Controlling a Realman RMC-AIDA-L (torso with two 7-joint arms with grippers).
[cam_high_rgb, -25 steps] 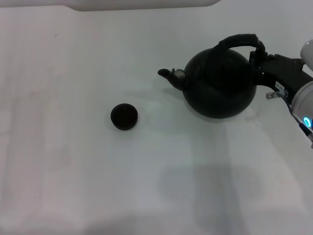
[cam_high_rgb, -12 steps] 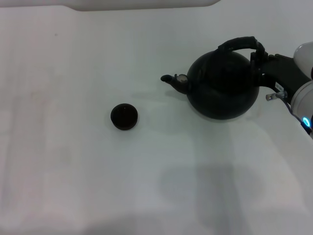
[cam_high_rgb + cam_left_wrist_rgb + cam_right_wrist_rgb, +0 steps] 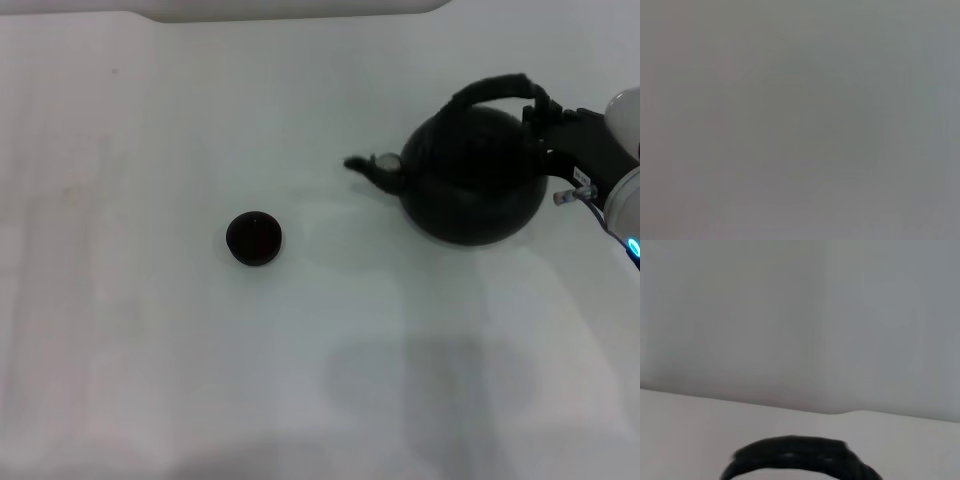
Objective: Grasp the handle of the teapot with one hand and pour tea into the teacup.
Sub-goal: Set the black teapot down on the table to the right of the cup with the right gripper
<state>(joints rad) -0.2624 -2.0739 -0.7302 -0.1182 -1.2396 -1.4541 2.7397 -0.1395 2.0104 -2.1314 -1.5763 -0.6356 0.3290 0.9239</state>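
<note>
Right gripper [image 3: 545, 118]: I am holding the handle [image 3: 490, 90] at its arm-side end; the black claw is meeting the arch there, and I am judging it clamped on the handle, though the fingers themselves are merging with the dark pot.
Teapot [image 3: 475, 175]: standing on the table at the claw, its round body sitting just beyond and below the grip, away from my wrist.
Spout [image 3: 372, 166]: pointing straight away from the claw, on the pot's far side from my wrist.
Teacup [image 3: 254, 238]: lying well apart from the claw, out past the spout tip and a little nearer the robot's body than the pot.
Long axis: I am reading claw, pot, spout and cup as falling roughly along one line, so the move looks like a pull back against the spout's own direction.
Wrist view: I am seeing only the top arch of the handle at the frame's edge.
Left gripper: not showing anywhere; its wrist camera is giving me nothing readable.
Nearer arm: the right one, already on the pot.
</note>
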